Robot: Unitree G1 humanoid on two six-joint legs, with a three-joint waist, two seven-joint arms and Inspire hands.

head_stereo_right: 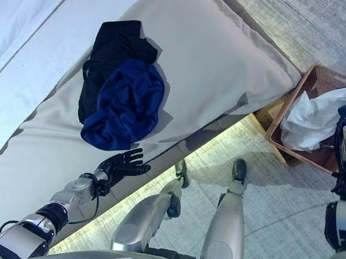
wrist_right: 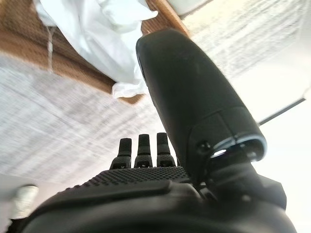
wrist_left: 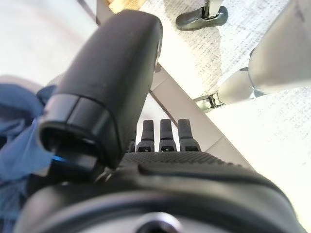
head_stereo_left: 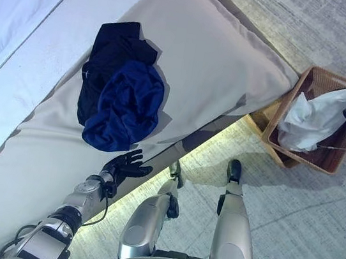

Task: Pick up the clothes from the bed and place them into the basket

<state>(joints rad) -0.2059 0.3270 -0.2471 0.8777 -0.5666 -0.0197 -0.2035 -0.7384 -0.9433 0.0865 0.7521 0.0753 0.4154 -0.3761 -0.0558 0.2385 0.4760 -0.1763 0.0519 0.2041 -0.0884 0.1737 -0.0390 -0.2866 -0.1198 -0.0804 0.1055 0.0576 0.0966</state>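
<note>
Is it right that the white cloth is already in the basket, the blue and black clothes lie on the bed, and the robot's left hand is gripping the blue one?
Not quite. The left hand is open and holds nothing; it hovers just short of the blue garment, as the left eye view shows. The rest stands: the white cloth lies in the basket, and the black garment is on the bed.

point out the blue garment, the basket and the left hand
blue garment (head_stereo_left: 128, 107), left eye view, middle of the crumpled blue cloth
basket (head_stereo_left: 320, 76), left eye view, woven far rim
left hand (head_stereo_left: 124, 164), left eye view, palm by the bed edge
</note>
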